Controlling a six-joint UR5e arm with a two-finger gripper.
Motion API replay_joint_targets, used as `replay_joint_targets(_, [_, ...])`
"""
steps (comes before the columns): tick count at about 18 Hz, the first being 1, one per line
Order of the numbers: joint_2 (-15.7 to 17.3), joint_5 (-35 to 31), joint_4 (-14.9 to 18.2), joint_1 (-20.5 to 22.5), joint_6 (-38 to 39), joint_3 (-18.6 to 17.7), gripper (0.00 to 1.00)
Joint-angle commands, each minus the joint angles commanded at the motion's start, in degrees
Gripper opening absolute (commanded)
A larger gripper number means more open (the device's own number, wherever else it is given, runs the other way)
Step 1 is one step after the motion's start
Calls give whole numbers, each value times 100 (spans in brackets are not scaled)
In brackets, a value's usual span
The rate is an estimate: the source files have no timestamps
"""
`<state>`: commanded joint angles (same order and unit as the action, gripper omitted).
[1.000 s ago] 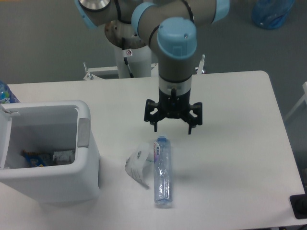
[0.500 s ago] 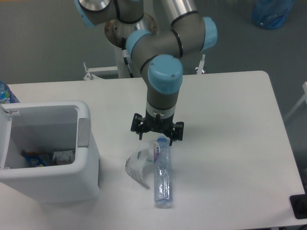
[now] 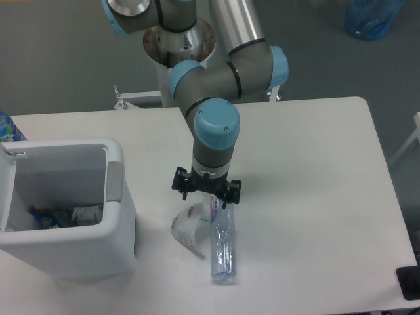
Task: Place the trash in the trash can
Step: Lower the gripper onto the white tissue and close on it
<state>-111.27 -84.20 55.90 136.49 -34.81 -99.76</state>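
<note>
A clear crushed plastic bottle with a blue-and-white label lies on the white table, pointing toward the front edge. A crumpled white wrapper rests just left of it, touching it. My gripper hangs directly over the bottle's capped far end and the wrapper's top, fingers spread open, nothing held. The cap is hidden behind the gripper. The white trash can stands at the left with its lid swung open; some wrappers lie in its bottom.
A blue bag sits on the floor at the top right. A blue-capped bottle peeks in at the left edge behind the bin. A dark object is at the table's front right corner.
The gripper has travelled left and downward, from above the table behind the bottle to just over the bottle's far end. The bottle and wrapper have not moved.
</note>
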Motion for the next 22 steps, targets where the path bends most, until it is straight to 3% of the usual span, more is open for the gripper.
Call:
replay_joint_targets(5, [-9,-9,-9,-9,18,-9,49])
replay_joint_targets(7, [-35,-9,-61,-9,114,-17,39])
replay_joint_targets(13, [-35,-18,-71,-9,123,-26,28])
replay_joint_targets(17, [-18,-9,-88,-9,141,-9,12])
replay_joint_targets(22, [131,9,-79,-9,123,44,10])
